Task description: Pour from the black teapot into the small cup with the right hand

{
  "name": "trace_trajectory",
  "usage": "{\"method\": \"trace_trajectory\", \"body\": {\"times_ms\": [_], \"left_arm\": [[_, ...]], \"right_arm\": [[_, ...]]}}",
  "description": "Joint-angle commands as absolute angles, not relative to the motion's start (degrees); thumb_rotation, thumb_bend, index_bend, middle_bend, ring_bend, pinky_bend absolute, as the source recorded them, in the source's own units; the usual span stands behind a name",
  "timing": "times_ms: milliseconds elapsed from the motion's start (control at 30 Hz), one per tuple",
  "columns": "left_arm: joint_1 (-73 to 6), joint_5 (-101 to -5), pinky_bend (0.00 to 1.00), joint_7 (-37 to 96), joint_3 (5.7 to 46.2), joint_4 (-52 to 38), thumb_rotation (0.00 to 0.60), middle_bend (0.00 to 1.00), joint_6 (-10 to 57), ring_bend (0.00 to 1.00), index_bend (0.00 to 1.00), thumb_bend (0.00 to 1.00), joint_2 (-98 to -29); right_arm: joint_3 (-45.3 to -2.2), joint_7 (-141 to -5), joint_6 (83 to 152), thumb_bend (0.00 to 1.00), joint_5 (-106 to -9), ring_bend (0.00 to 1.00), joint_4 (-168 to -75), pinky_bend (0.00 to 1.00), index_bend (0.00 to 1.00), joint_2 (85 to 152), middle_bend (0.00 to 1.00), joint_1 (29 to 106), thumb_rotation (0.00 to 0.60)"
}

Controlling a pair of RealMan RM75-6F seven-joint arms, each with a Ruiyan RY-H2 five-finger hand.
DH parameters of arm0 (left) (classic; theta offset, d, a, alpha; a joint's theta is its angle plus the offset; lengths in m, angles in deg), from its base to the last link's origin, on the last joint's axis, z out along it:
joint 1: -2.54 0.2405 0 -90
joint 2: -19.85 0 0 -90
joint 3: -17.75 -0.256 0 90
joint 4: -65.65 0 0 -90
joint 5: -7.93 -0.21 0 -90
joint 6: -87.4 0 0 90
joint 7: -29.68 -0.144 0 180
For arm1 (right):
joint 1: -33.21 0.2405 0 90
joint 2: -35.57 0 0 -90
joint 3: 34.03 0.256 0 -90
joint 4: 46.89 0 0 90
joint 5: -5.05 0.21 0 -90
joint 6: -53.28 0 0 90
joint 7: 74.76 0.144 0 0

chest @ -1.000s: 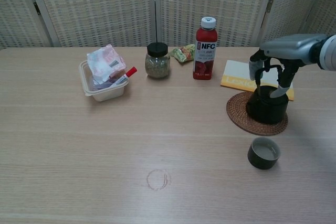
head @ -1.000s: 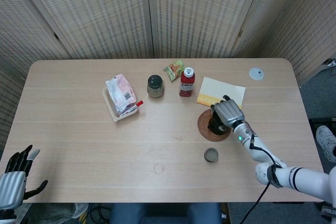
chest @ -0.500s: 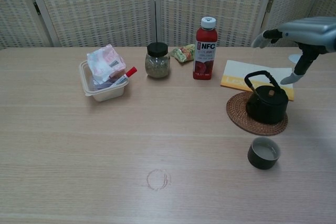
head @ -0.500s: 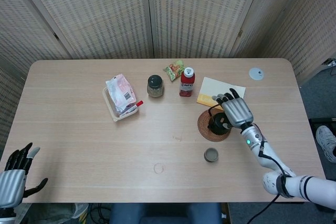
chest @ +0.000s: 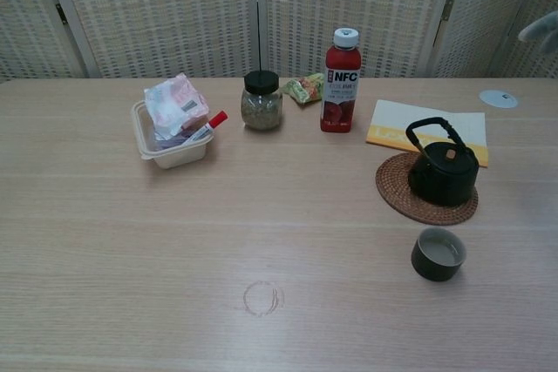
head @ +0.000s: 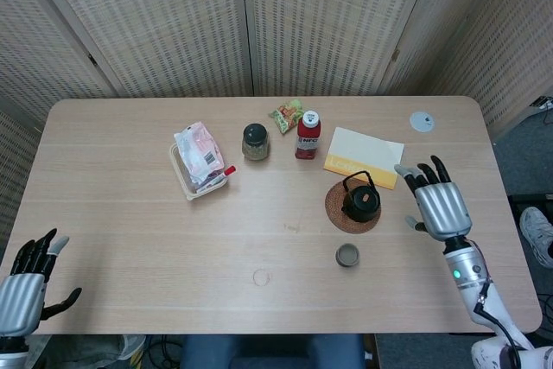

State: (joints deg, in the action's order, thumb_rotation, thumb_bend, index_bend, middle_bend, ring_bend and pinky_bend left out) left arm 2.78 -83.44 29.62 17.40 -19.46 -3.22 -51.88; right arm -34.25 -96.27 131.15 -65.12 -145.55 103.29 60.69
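Note:
The black teapot (head: 359, 203) (chest: 444, 171) stands upright on a round woven coaster (head: 333, 211) (chest: 397, 197), its handle up. The small dark cup (head: 347, 255) (chest: 438, 253) sits on the table just in front of the coaster. My right hand (head: 436, 202) hovers to the right of the teapot, apart from it, fingers spread and holding nothing; in the chest view only a fingertip (chest: 542, 30) shows at the right edge. My left hand (head: 28, 279) hangs open over the table's front left corner.
A red NFC bottle (head: 308, 134), a dark-lidded jar (head: 255, 141), a snack packet (head: 286, 115) and a plastic tub with packets (head: 200, 162) stand across the back middle. A yellow-edged booklet (head: 365, 154) lies behind the coaster. A small white disc (head: 422, 121) lies back right.
My right hand let go of the teapot handle, opened, and drew away to the right and toward me. The teapot stayed on its coaster. The left hand barely moved.

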Motion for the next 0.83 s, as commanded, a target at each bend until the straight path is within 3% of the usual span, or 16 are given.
{"method": "trace_trajectory", "body": {"times_ms": [33, 300, 833], "left_arm": [[2.5, -83.6, 0.03, 29.5, 17.5, -19.7, 0.6, 0.0, -3.1, 0.07, 0.1, 0.21, -51.8], [1.6, -84.4, 0.03, 28.4, 17.7, -20.8, 0.6, 0.0, -2.8, 0.07, 0.1, 0.2, -51.8], [0.5, -84.4, 0.03, 24.3, 17.8, -21.5, 0.6, 0.0, -1.8, 0.07, 0.1, 0.2, -52.2]], "right_arm": [[-36.4, -95.1, 136.2, 0.06, -68.6, 0.14, -147.1, 0.04, 0.17, 101.8, 0.26, 55.8, 0.6], [-39.0, -91.4, 143.3, 0.06, -73.7, 0.16, -146.0, 0.04, 0.17, 101.3, 0.29, 47.7, 0.6], [-39.1, -83.6, 146.9, 0.07, -78.9, 0.16, -143.1, 0.04, 0.17, 101.9, 0.29, 39.7, 0.6]]}}
